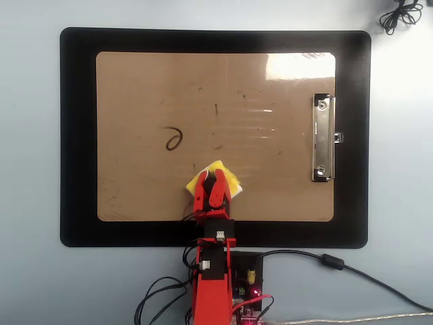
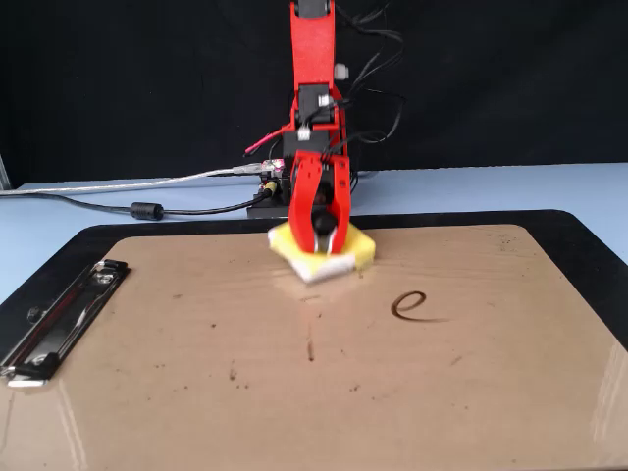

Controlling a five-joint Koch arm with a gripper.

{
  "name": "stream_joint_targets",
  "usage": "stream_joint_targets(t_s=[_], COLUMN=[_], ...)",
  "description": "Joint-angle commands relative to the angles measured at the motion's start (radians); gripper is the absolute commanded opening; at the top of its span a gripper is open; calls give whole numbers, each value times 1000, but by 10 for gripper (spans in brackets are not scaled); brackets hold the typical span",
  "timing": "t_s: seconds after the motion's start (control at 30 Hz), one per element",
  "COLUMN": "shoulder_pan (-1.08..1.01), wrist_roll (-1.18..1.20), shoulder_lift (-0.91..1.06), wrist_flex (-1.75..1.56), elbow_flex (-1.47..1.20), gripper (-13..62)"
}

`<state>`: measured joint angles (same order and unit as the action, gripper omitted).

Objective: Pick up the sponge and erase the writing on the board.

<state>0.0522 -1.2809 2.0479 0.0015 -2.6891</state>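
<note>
The tan-brown board (image 1: 149, 88) (image 2: 196, 392) lies on a black mat, its silver clip (image 1: 323, 139) (image 2: 59, 319) at the right in the overhead view. Of the writing only one dark looped letter (image 1: 174, 139) (image 2: 410, 305) and a short stroke (image 1: 216, 109) (image 2: 310, 349) show. My red gripper (image 1: 215, 178) (image 2: 321, 245) is shut on the yellow sponge (image 1: 232, 179) (image 2: 358, 251) and presses it on the board near the arm-side edge, to the right of the letter in the overhead view. The sponge's black dot is hidden.
The black mat (image 1: 78, 135) (image 2: 584, 245) frames the board on a pale blue table. The arm's base and cables (image 1: 298, 261) (image 2: 147, 209) sit at the near edge in the overhead view. A black cable (image 1: 399, 15) lies at the top right corner. Small dark specks dot the board.
</note>
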Motion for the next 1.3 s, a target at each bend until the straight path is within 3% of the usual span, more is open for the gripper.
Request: stream_joint_targets(t_s=[0.0,0.13,0.23,0.33,0.53,0.6,0.8,0.87,0.93,1.17,1.27], shoulder_pan=[9,-2,-2,0,3,5,2,8,8,2,3], wrist_roll=[9,44,51,44,52,51,51,46,43,49,48], shoulder_lift=[-176,-718,-919,-779,-187,-202,-899,-1015,-966,-405,-483], wrist_flex=[-28,-40,-29,-38,-32,-55,-169,-158,-141,-138,-152], elbow_flex=[212,750,979,770,190,178,856,992,930,330,443], gripper=[-80,-80,-80,-80,-80,-80,-80,-80,-80,-80,-80])
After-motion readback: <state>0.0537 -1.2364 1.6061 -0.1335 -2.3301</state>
